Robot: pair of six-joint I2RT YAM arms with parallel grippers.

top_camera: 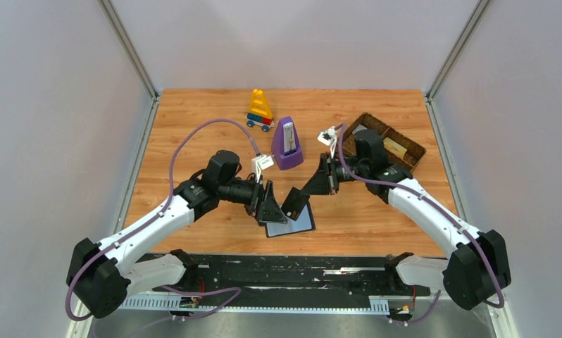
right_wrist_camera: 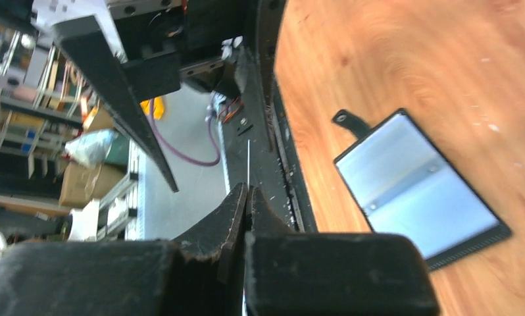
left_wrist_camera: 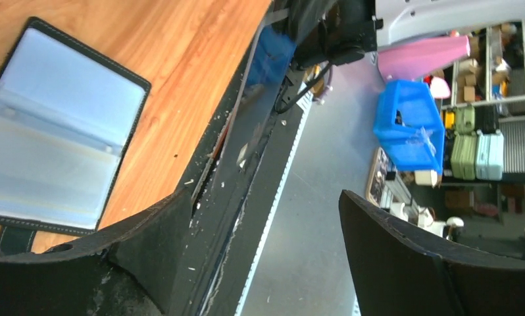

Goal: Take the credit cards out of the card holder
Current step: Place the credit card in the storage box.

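The card holder (top_camera: 293,224) lies open and flat near the table's front edge, its grey-blue panels up; it also shows in the left wrist view (left_wrist_camera: 56,131) and the right wrist view (right_wrist_camera: 418,191). My left gripper (top_camera: 270,204) hovers at its left edge, and its jaws (left_wrist_camera: 263,197) stand wide open with nothing between them. My right gripper (top_camera: 303,191) hangs high above the holder's upper right. Its fingers (right_wrist_camera: 247,187) are pressed together on a thin credit card (right_wrist_camera: 249,158), seen edge-on as a pale line sticking out past the tips. Other credit cards are not visible.
A purple metronome (top_camera: 286,144) and a toy of coloured blocks (top_camera: 260,110) stand behind the holder. A brown woven tray (top_camera: 405,144) sits at the back right, behind the right arm. A black rail (top_camera: 285,271) runs along the table's near edge.
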